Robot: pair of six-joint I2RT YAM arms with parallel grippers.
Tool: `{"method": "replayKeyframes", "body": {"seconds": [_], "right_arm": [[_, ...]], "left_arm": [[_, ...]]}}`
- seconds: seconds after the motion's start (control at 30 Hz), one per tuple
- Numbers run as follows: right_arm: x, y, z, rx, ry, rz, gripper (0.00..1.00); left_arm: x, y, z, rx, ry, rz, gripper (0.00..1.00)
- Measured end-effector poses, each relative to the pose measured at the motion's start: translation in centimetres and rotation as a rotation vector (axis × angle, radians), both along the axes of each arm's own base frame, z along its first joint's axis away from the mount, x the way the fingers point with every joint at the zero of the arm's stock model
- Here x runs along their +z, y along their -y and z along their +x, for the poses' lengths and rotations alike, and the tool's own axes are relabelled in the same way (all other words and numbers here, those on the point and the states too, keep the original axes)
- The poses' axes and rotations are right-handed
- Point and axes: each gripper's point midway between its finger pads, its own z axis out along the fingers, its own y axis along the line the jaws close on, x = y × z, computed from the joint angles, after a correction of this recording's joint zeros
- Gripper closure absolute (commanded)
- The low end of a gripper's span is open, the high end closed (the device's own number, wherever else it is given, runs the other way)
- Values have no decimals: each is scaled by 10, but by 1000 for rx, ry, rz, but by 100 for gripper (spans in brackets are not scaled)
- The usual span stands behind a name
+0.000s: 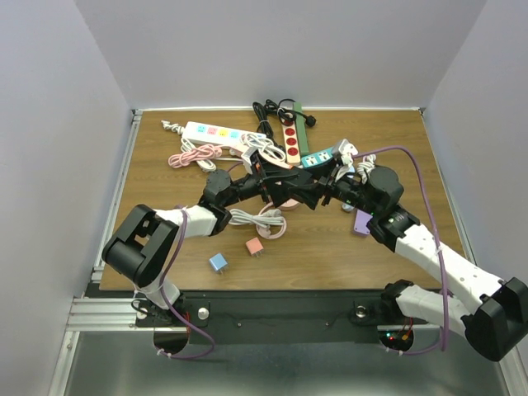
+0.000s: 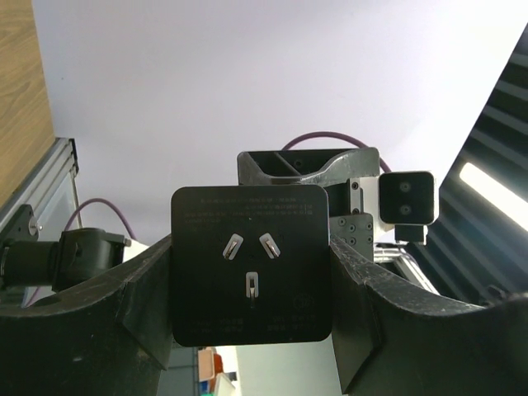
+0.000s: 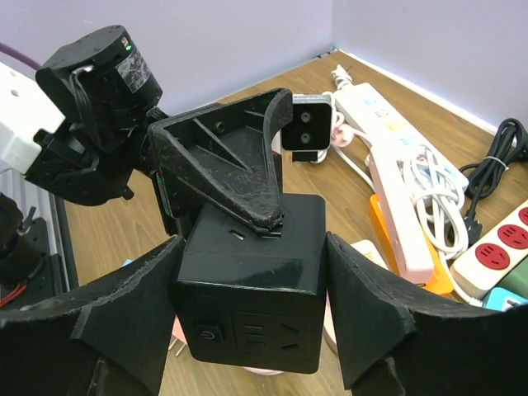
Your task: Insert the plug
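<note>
A white power strip (image 1: pixel 213 132), pink cable (image 1: pixel 194 155) and red-socket strip (image 1: pixel 290 142) crowd the table's (image 1: pixel 330 256) upper centre; blue cube (image 1: pixel 219 262) and salmon cube (image 1: pixel 254 246) lower left, purple block (image 1: pixel 362 221) right.

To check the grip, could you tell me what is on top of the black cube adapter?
A finger of the left hand lies on the black cube adapter, a slot visible beside it. The face beneath that finger is hidden.

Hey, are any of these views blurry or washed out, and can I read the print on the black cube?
Top external: sharp, evenly lit. Left wrist: black cube backlit against the bright wall, print too faint to read, a light strip glaring at right. Right wrist: sharp, no glare.
</note>
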Motion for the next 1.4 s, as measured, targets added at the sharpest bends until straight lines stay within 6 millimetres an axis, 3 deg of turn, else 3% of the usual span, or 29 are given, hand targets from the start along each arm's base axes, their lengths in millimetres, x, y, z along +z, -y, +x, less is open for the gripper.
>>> {"method": "replayKeyframes", "body": {"seconds": [0.1,0.27,0.7,0.8,0.97,1.0,1.03,1.07,1.1,1.13,1.4], "right_arm": [[-2,-2,1,5,-9,3,46],[-8,-2,2,6,-29,-10,33],[-27,-2,2,-3,-71,-63,18],[-33,-1,4,-8,-83,-78,32],[-33,0,6,-19,-83,-79,67],[-33,0,6,-22,-86,-77,72],[-33,0,6,-24,-84,-79,96],[-33,0,6,-26,-85,-78,99],[-33,1,7,-30,-88,-78,100],[-34,1,7,-34,-94,-80,100],[-49,13,19,-144,-186,-118,100]], "left_arm": [[-1,0,2,6,-19,-3,100],[-7,1,6,7,-56,1,100],[-14,6,3,-22,-121,-1,100],[-13,6,3,-23,-128,-3,100],[-13,5,5,-13,-128,-4,100],[-13,5,5,-13,-128,-4,92],[-13,5,5,-13,-126,-3,82],[-14,6,5,-14,-124,-2,71],[-15,6,5,-16,-123,0,33],[-16,6,5,-19,-121,3,2],[-30,-7,19,6,-63,40,1]]}}
